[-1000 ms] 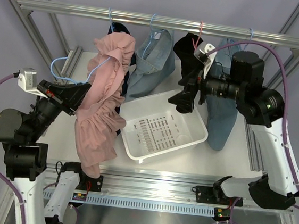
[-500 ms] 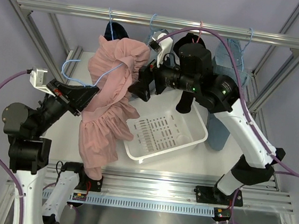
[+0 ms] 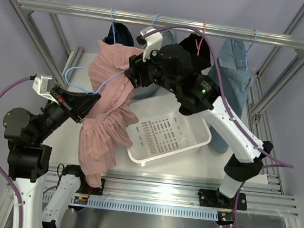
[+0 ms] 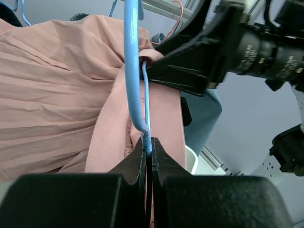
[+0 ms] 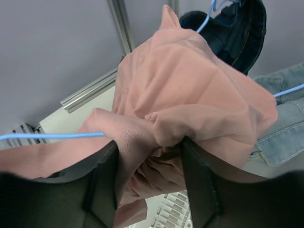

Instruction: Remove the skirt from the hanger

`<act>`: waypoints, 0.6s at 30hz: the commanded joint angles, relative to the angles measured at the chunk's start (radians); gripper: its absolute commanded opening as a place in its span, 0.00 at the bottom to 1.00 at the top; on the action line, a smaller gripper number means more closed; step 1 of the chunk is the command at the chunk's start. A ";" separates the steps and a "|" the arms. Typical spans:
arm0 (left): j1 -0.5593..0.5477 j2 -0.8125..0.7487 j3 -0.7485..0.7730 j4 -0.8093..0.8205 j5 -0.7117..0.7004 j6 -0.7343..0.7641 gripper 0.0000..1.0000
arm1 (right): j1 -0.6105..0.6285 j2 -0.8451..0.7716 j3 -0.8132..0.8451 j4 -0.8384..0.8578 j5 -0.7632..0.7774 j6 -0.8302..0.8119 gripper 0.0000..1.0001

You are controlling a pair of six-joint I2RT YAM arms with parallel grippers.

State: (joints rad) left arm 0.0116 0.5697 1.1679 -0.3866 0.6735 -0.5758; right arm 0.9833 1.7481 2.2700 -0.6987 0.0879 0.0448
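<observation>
The right end effector (image 3: 133, 71) has been swung across from the far right of the white basket (image 3: 201, 135) to just beyond its far left corner, where a bunched fold of the pink skirt (image 3: 108, 115) is now about to be gripped between its fingers (image 5: 102, 180). The blue hanger (image 4: 133, 71) is kept clamped in the left end effector (image 4: 148, 142), left of the basket. With the hanger held and the cloth about to be gripped, the skirt, which is draped down the basket's left side, is judged ready to be drawn off the wire, though nothing is freed yet.
</observation>
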 commanded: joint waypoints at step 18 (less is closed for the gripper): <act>-0.088 -0.103 -0.059 -0.322 -0.095 0.310 0.00 | -0.165 -0.012 0.121 0.123 0.199 -0.148 0.00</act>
State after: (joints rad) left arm -0.0639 0.4961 1.1160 -0.5930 0.5907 -0.3462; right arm 0.9070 1.7889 2.3173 -0.6769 0.1902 -0.0780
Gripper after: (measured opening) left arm 0.024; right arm 0.022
